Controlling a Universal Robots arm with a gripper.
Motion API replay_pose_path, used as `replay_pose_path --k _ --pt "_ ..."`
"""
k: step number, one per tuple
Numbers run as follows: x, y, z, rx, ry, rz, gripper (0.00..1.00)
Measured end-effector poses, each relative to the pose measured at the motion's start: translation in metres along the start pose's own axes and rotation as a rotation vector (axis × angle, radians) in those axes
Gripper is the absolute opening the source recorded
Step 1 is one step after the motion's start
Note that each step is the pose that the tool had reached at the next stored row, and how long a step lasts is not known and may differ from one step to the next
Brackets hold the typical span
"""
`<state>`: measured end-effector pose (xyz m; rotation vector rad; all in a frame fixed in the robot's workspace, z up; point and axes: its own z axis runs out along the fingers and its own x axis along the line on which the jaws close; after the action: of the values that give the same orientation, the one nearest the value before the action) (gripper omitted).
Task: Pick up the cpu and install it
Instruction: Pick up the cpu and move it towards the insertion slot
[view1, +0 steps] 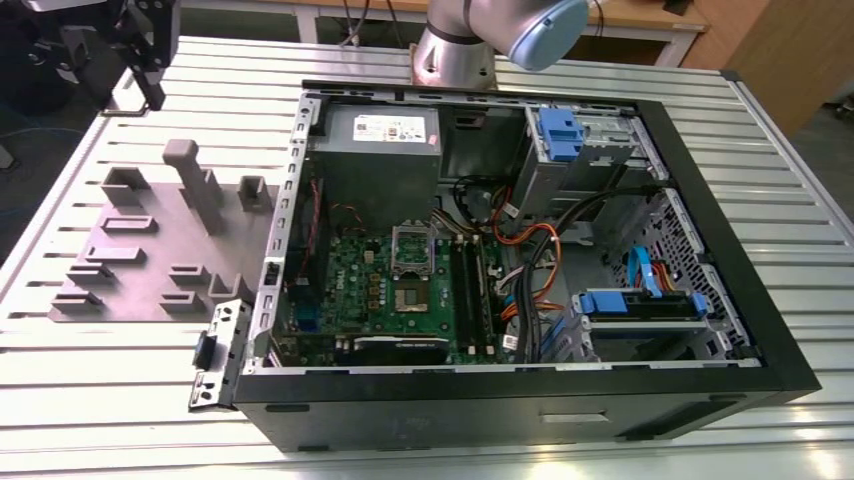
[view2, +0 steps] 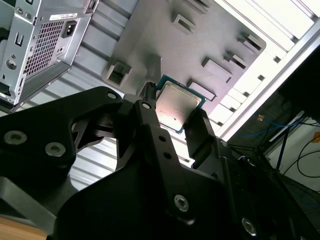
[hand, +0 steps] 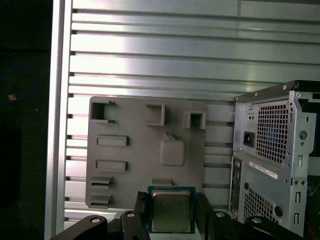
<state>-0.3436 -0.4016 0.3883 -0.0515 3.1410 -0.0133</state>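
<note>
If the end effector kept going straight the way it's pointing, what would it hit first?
Most likely the grey fixture plate on the table. In the first wrist view the end effector, shut on the cpu, points down at it. How much gap remains is unclear.

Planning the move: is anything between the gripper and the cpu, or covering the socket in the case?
Nothing visible. The gripper holds the cpu above the grey fixture plate. In the exterior view the case lies open and nothing covers the socket frame.
</note>
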Motion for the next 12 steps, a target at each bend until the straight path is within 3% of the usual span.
replay_pose_path --k 12 --pt "-0.0085 -0.0003 0.0 0.0 0.0 0.0 0.47"
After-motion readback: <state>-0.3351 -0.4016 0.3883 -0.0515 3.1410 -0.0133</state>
